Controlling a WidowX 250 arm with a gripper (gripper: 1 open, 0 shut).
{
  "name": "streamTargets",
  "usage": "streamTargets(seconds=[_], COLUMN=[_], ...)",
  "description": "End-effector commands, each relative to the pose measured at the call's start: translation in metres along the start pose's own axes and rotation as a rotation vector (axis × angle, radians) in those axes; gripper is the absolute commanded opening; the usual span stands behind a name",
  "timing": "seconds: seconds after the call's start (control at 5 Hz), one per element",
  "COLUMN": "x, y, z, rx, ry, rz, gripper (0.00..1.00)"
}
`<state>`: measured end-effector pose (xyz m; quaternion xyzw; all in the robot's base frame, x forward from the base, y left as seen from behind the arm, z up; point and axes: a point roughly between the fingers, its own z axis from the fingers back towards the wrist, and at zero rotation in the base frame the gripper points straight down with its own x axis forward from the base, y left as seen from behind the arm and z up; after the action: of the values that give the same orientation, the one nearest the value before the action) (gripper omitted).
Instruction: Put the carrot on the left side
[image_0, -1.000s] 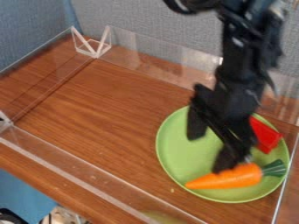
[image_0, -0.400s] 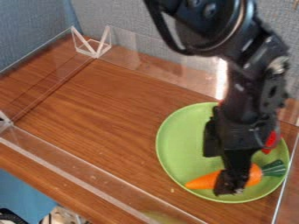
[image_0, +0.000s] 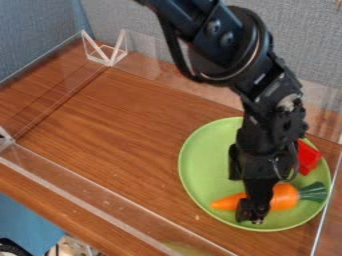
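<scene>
Camera: open jaws straddle carrot (image_0: 267, 199)

Single fixed view, elevated, off the table's (image_0: 94, 120) near edge.
Looks down obliquely across table toward far clear wall (image_0: 147, 50); moderately close; plate (image_0: 201, 160) at lower right of table.

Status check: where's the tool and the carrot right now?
Tool open, pointing down over the carrot, no grip visible. Carrot on green plate, right side. Red block beside it. Wood tabletop on left.
</scene>
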<state>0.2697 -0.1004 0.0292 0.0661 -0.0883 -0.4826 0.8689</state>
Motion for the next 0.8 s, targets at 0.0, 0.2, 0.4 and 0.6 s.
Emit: streamTargets(seconds=[0.0,0.2,0.4,0.6], x=[0.007,0.006,0.004,0.005], y=[-0.001,0.007,0.012,0.008], z=[-0.006,-0.007,-0.008,-0.008], rx=[0.014,-0.003,-0.025,-0.052], ry=[-0.025,-0.034,-0.037,-0.04], rz=[-0.009,-0.023,-0.036,-0.065], gripper=[1.0,1.0,1.0,0.0])
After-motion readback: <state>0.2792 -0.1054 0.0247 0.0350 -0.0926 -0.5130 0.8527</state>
